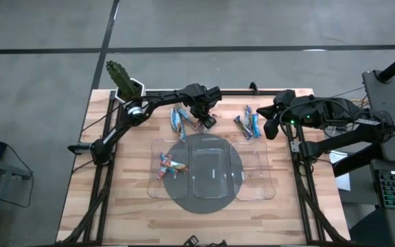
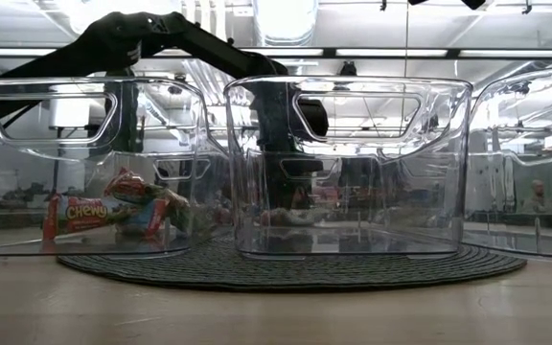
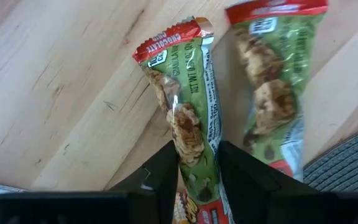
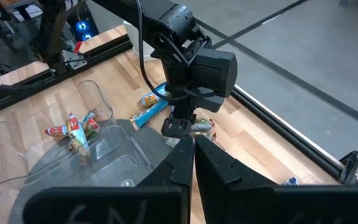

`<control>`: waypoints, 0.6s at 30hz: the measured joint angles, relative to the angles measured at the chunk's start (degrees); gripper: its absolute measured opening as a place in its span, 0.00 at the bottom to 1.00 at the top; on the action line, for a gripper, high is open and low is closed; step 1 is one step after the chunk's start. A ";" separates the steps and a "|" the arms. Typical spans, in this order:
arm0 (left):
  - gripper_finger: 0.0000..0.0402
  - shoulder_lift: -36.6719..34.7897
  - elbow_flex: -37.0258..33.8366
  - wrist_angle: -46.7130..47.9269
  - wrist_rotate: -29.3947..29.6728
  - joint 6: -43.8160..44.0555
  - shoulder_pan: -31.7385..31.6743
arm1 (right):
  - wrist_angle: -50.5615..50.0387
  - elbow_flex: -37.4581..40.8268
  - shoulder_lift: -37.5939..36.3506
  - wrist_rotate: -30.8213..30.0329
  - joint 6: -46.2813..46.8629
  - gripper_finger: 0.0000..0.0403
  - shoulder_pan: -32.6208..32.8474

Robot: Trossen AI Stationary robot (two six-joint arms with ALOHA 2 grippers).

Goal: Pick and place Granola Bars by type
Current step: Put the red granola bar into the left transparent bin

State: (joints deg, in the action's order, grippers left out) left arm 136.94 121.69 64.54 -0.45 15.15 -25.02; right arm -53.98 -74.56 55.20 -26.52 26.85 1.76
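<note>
I have the left gripper down near the bench's far edge, fingers narrowed around a green-wrapped bar; whether it is pinched tight I can't quite tell. The right gripper waits closed and empty at the right edge. Only the left tray holds bars; most lie unsorted.

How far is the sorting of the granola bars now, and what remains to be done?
Done: a few red-pink bars lie in the left clear plastic tray. In hand: the left gripper is closing around a green-wrapped bar with a red end on the wooden table; it is not lifted yet. Left: its green twin, the light blue bars and another group. The middle tray looks empty. The right gripper waits shut.
</note>
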 joint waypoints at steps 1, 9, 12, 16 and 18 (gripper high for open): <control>0.24 0.00 0.00 0.00 -0.02 -0.04 0.00 | 0.00 0.00 0.00 0.00 -0.02 0.02 -0.02; 0.19 -0.04 0.00 0.96 -0.39 -0.12 0.00 | -0.02 0.00 -0.02 0.00 -0.13 0.02 -0.01; 0.17 -0.07 0.55 1.62 -0.56 -0.22 0.00 | -0.02 0.00 0.00 -0.02 -0.21 0.02 0.00; 0.16 -0.15 3.29 2.55 -0.98 -1.28 0.00 | -0.02 0.00 0.00 -0.02 -0.28 0.02 0.00; 0.15 -0.15 5.18 3.10 -1.00 -1.51 -0.02 | -0.02 0.00 0.00 -0.02 -0.28 0.02 0.00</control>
State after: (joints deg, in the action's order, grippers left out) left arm 136.79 126.87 67.64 -1.45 13.64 -25.04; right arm -54.00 -74.56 55.20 -26.55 26.57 1.76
